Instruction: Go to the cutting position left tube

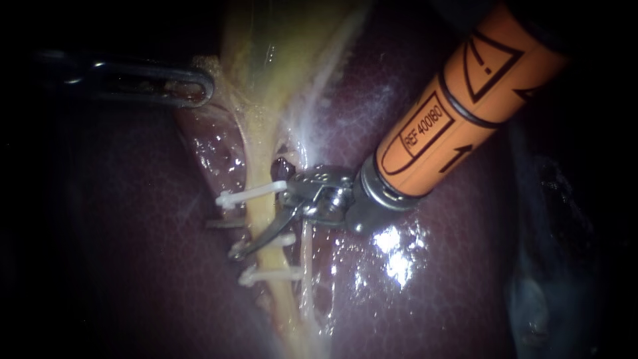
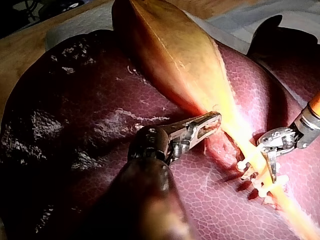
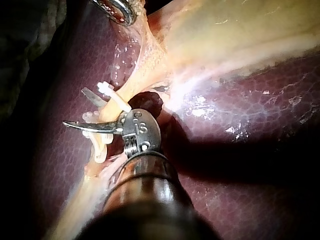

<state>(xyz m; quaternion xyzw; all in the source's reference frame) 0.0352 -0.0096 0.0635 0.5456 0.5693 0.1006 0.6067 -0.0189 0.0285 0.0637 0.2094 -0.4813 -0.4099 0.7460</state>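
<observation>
**Blades set astride the left tube, between its clips**

The left tube, a yellow cord, is seen running from the gallbladder over the liver, well in from the liver's edges. A paler strand lies just beside it. Three white clips are fixed across the tube: a first clip nearest the gallbladder, then a second clip and a third clip farther along.

The right instrument, orange-shafted, is placed at the tube between the first and second clips. One blade is laid across the tube's upper face, its tip just beside the second clip's end. A dark bar showing on the tube's far side appears to be the other blade passing beneath. The jaws are therefore taken as apart, with the tube between them and uncut.

The left instrument is held well apart from the clips, at the gallbladder's margin. Its jaws are clamped on a fold of gallbladder tissue.
</observation>
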